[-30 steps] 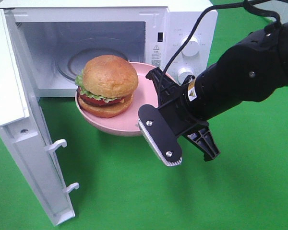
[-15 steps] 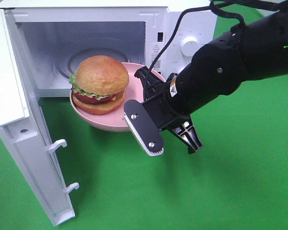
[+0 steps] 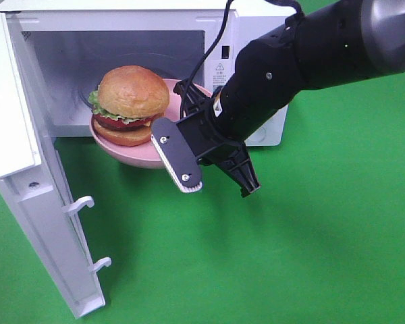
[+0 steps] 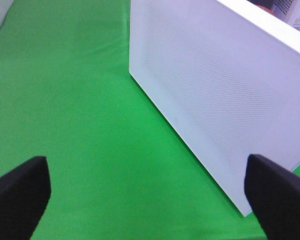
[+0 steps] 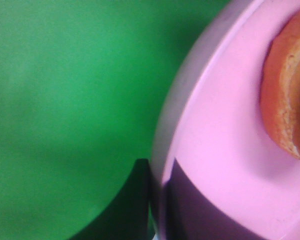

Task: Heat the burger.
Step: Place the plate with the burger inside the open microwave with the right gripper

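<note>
1. The burger (image 3: 131, 101) is sitting upright on its pink plate (image 3: 138, 156), on the half of the plate that is farther from the arm.
2. The plate is hanging in the air at the mouth of the microwave (image 3: 223, 47), above the green cloth (image 3: 290, 256). From the high view I cannot say for sure whether its far edge is already crossing into the cavity.
3. Your right gripper (image 5: 156, 200) is carrying the plate. Its jaws are pressing together on the rim, one on each side of it, at the edge nearest to the control knobs.
4. The door (image 3: 13, 121) is standing wide open at the left of the oven. Your left gripper (image 4: 150, 200) is hovering near the outer face of the door, with its jaws far apart and holding nothing.
5. In my judgement you are about in the middle of the task. The door is open and the burger is lifted and arriving at the opening. You are not yet setting the plate down inside, releasing it, closing the door or starting the heating.
</note>
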Robot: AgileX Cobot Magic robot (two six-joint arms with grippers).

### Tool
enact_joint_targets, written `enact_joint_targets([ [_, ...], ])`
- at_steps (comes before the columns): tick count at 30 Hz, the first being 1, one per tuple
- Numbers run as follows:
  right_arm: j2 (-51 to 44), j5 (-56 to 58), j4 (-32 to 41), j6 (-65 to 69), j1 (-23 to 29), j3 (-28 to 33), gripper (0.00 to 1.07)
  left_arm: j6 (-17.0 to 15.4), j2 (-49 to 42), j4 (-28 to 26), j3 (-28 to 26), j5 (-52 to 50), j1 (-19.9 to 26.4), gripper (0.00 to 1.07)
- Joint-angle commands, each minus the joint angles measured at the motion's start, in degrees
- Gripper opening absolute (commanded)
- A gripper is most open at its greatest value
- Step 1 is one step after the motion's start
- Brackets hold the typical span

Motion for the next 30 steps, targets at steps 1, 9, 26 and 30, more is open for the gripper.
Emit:
enact_joint_targets([
  [1,0.23,-2.01,-1.89,3.67,-0.11,-2.58,0.0,0.06,-0.86,-0.11,0.23,-0.46,-0.34,0.98],
  [9,1.26,-2.06,-3.44,6.19,-0.11,-6.19,0.0,0.11,-0.86,-0.11,0.23,-0.46,-0.34,0.98],
  [26,6.88,0.06,-3.38,7.96,-0.11,-13.98,0.0,0.06,-0.86,-0.11,0.23,-0.46,-0.34,0.98],
  [30,10.2,3.27,-3.55,10.2,-0.11,-19.14,0.0,0.06,-0.86,-0.11,0.23,-0.46,-0.34,0.98],
])
